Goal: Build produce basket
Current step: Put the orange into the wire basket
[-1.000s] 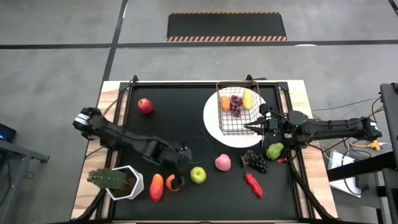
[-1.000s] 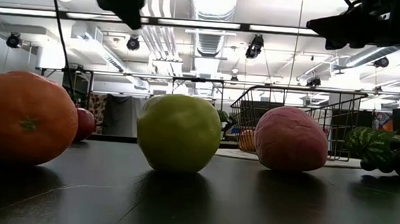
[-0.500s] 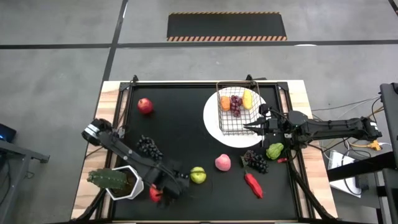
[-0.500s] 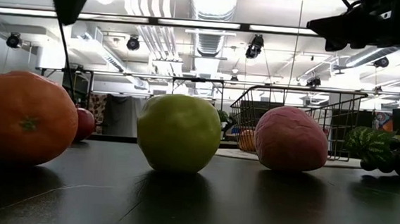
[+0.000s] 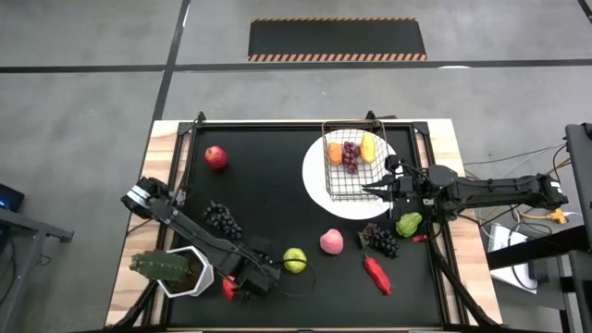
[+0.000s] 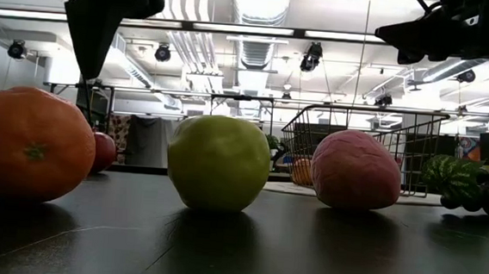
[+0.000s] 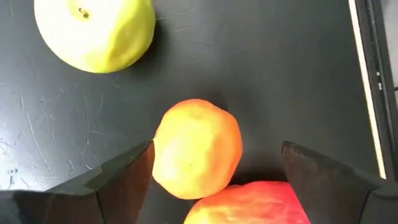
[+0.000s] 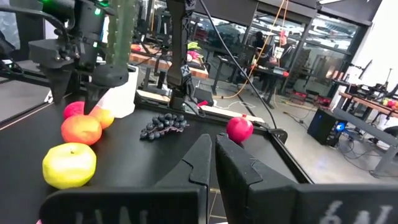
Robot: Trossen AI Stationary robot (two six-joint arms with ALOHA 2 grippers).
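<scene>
Since swinging down to the worktop's front-left corner, left gripper [image 7: 214,163] fingers open straddle small orange toy fruit [image 7: 198,148], pick imminent; right gripper [image 5: 381,191] closed beside wire mesh basket [image 5: 350,181].

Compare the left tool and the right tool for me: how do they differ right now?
The left tool is open, its fingers straddling the orange near the table's front; the right tool is shut and empty. The left tool points down at the table; the right tool reaches sideways beside the basket. Neither holds produce.
</scene>
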